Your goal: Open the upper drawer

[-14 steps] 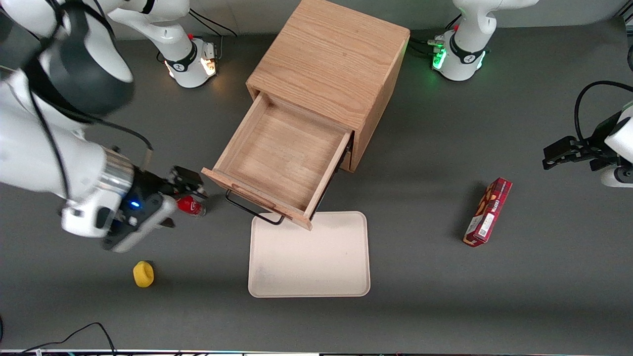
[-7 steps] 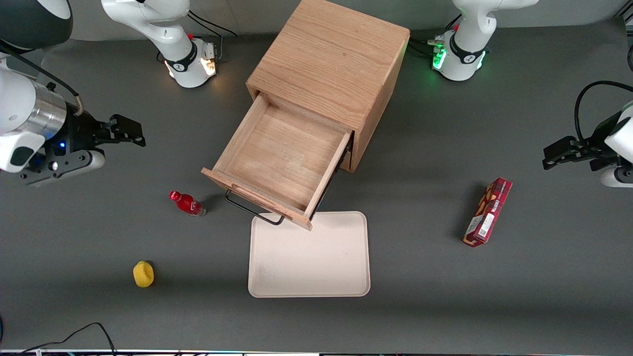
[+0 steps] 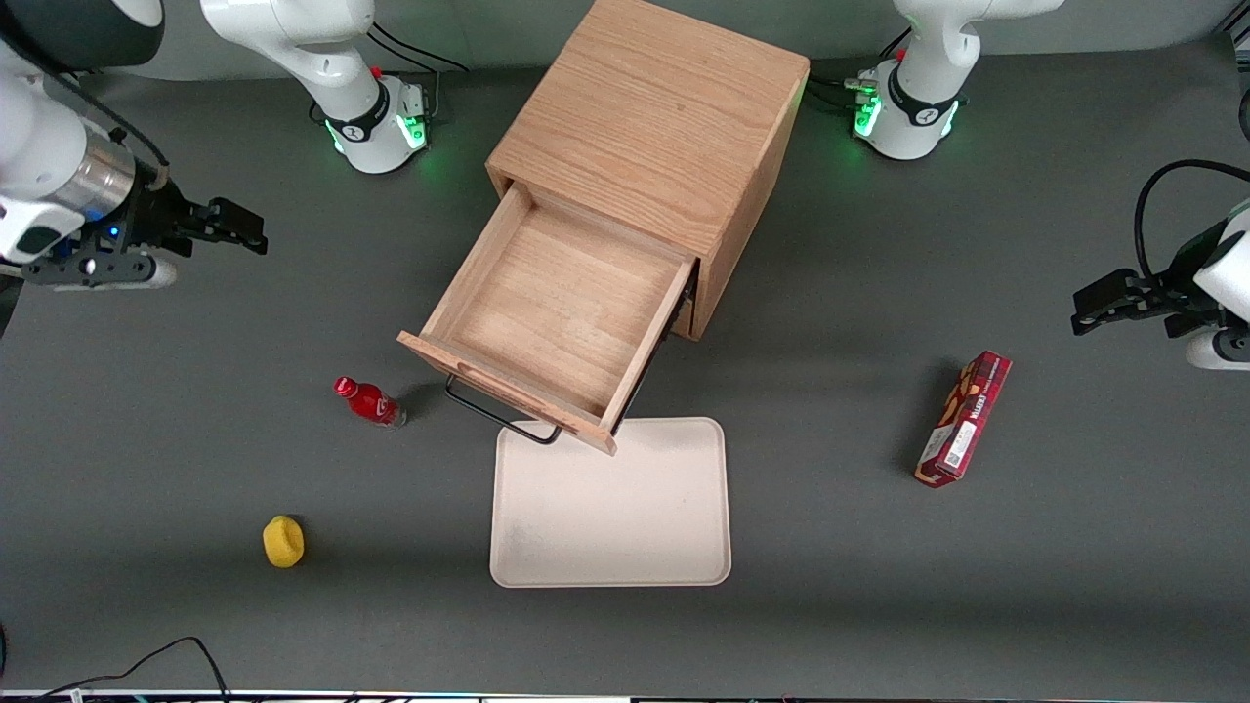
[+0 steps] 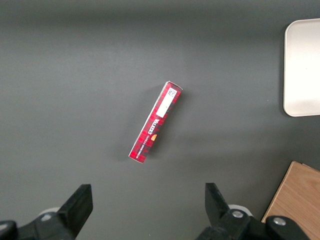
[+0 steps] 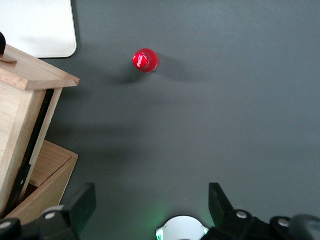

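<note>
The upper drawer (image 3: 557,317) of the light-oak cabinet (image 3: 649,137) stands pulled far out, its empty wooden box open to view, with the thin black wire handle (image 3: 498,415) on its front. The drawer's side (image 5: 22,100) also shows in the right wrist view. My gripper (image 3: 249,229) is open and empty, raised above the table toward the working arm's end, well away from the drawer handle. Its fingers (image 5: 82,205) show wide apart.
A red bottle (image 3: 369,401) stands beside the drawer front, also in the right wrist view (image 5: 145,60). A cream tray (image 3: 610,503) lies just in front of the drawer. A yellow object (image 3: 283,541) lies nearer the camera. A red box (image 3: 963,418) lies toward the parked arm's end.
My gripper has drawn away from beside the red bottle and the drawer handle, moving farther from the camera toward the working arm's end. The drawer has stayed open.
</note>
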Controlling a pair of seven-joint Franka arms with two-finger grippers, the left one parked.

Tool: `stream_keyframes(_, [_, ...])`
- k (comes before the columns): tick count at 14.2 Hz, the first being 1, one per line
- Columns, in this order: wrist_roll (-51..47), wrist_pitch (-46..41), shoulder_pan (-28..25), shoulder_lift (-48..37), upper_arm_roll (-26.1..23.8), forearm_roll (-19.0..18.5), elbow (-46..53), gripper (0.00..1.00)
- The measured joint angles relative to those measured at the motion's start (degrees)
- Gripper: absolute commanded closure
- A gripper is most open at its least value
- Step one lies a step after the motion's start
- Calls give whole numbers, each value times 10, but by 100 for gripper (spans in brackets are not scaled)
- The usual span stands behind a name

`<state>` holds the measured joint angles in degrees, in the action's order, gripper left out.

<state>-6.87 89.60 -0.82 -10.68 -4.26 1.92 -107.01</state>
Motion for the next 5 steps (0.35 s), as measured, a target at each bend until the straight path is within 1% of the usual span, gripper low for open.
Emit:
stream_keyframes(2, [-11, 14, 0, -15, 14, -1, 5, 0])
stream_keyframes(5, [-12, 17, 3, 5, 35, -2, 50, 0])
